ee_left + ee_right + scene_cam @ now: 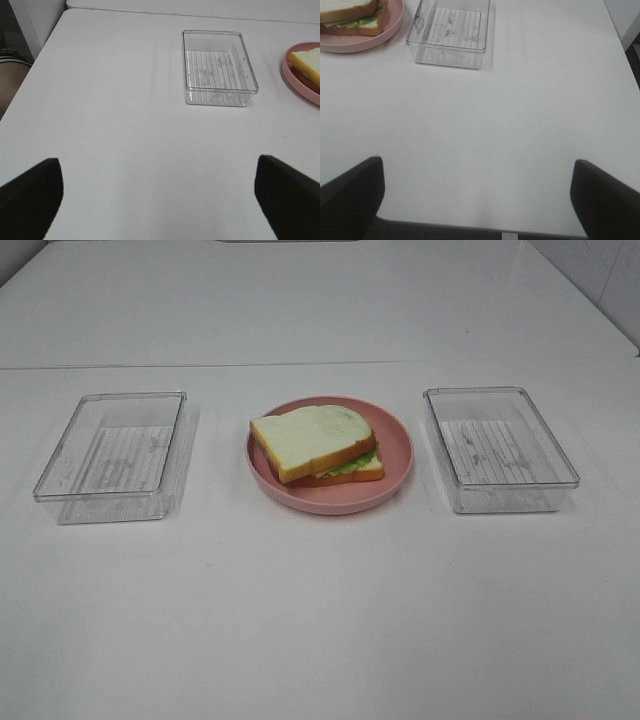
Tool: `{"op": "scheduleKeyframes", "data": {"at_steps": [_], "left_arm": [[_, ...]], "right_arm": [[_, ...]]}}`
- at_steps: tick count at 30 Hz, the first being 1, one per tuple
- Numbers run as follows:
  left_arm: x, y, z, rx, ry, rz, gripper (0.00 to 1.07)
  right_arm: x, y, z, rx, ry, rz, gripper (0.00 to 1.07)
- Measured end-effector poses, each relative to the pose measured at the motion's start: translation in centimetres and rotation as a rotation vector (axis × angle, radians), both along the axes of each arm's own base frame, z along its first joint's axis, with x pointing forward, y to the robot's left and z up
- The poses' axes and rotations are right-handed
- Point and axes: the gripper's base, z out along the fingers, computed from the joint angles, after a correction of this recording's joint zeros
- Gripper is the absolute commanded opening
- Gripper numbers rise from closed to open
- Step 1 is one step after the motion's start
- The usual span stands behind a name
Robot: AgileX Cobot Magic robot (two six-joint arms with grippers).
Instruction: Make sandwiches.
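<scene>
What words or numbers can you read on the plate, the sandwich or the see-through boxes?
None: no words, numbers, labels or signs can be read in any view.
The pink plate is plain.
The sandwich has no writing.
The left clear box and the right clear box show only ribbed lines on their bottoms, not letters.
The white table is bare of print.

Sandwich (318, 446): white bread, orange-brown crust, green lettuce edge. Plate (395, 455): plain pink. Two containers (112, 455) (497, 448): clear plastic, ribbed-line floors. Table (320, 620): white. Gripper fingers (30, 192) (605, 197): black.
</scene>
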Motion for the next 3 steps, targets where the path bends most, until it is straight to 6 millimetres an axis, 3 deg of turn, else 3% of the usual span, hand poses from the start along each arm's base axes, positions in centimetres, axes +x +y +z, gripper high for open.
{"op": "scheduleKeyframes", "data": {"at_steps": [3], "left_arm": [[0.0, 0.0, 0.0, 0.0, 0.0, 0.0, 0.96]], "right_arm": [[0.01, 0.0, 0.01, 0.0, -0.001, 0.0, 0.99]]}}
